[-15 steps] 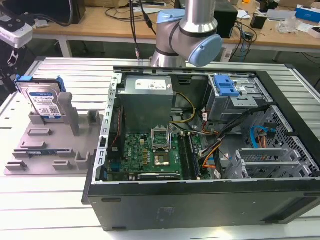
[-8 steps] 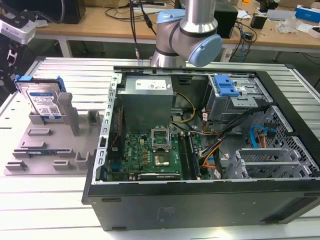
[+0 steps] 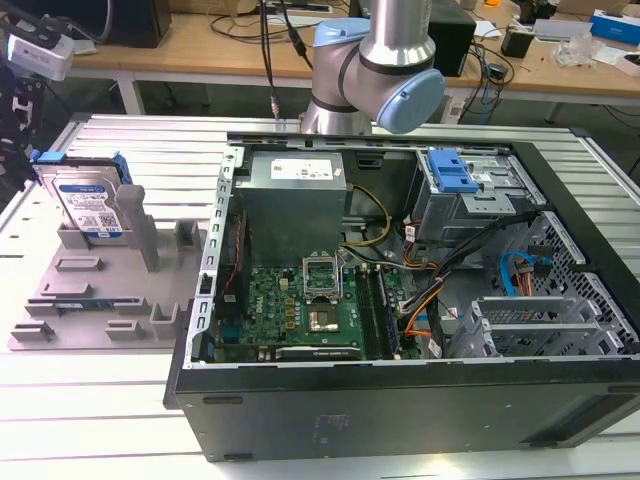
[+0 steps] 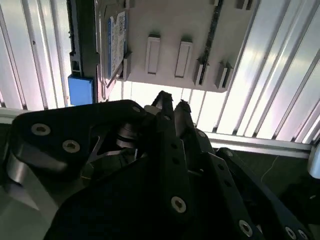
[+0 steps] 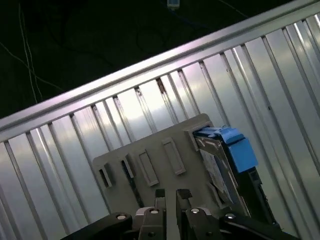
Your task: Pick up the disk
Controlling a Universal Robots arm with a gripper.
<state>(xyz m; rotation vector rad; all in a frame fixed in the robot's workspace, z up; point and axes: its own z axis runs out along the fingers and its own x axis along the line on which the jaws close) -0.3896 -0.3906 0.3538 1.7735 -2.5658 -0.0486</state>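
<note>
On the exterior view's left, beside the open computer case (image 3: pixel 400 410), a grey fixture plate (image 3: pixel 105 288) is laid on the slatted aluminium table (image 3: pixel 100 430). The disk (image 3: pixel 88 208) is stood on edge in a slot at the plate's far end, with its labelled face turned towards the camera and its blue rails (image 3: pixel 121 168) set at its upright edges. The robot arm (image 3: pixel 375 60) is seen behind the case, well apart from the disk. In the second wrist view, the gripper (image 4: pixel 173 102) is held above the near edge of the plate (image 4: pixel 170 25). Its jaws are drawn together with only a sliver of light left at the tips, and nothing is pinched between them. The disk (image 4: pixel 114 40) is seen edge-on at the plate's end, off to one side of the fingertips and not in line with them. In the first wrist view, the gripper (image 5: pixel 170 194) is again found over the plate (image 5: pixel 192 170), with the jaws close together and empty. The disk (image 5: pixel 216 172) is stood to one side of them, out of their reach as they are set. Its long upper edge is judged to run roughly along the slit between the jaws, so its thin dimension is judged to lie across their closing direction, though the present gap looks too narrow to take it.
</note>
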